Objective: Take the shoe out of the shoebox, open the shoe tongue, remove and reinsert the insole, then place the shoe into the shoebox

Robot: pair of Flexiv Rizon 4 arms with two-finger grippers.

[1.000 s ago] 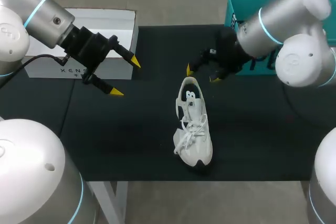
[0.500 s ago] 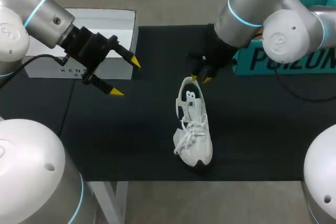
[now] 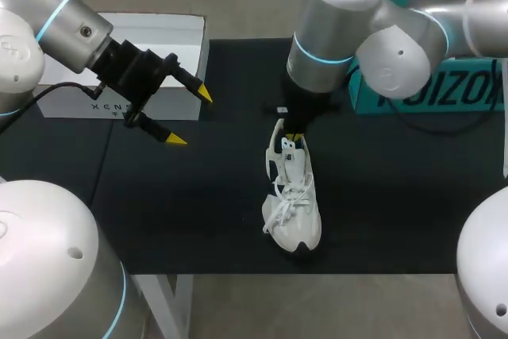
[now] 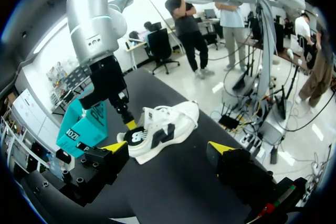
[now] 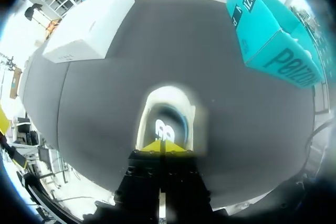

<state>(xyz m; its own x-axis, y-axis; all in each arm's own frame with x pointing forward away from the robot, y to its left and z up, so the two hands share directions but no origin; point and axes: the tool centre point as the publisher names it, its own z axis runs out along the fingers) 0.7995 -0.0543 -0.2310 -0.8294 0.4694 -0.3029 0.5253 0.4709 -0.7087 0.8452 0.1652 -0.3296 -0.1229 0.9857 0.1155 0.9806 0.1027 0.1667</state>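
A white sneaker (image 3: 292, 196) lies on the black table mat, toe toward the front edge, laces loose. My right gripper (image 3: 290, 137) hangs straight down over the sneaker's heel end, its yellow tips pressed together at the collar. In the right wrist view the right gripper (image 5: 160, 146) is shut, with the sneaker's opening (image 5: 168, 119) and dark insole just ahead of it; I see nothing between the tips. My left gripper (image 3: 190, 117) stands open well left of the sneaker, empty. From the left wrist, the sneaker (image 4: 160, 129) lies ahead of the open left gripper (image 4: 167, 148), with the right gripper (image 4: 130, 124) at its heel.
A white shoebox (image 3: 159, 45) sits at the back left, just behind my left gripper. A teal box (image 3: 444, 89) stands at the back right, partly behind my right arm. The same white shoebox (image 5: 89, 24) and teal box (image 5: 273, 30) lie beyond the sneaker.
My right arm swung leftward and came down over the sneaker's heel end, and its gripper went from open to shut. The left arm and the sneaker stayed put.
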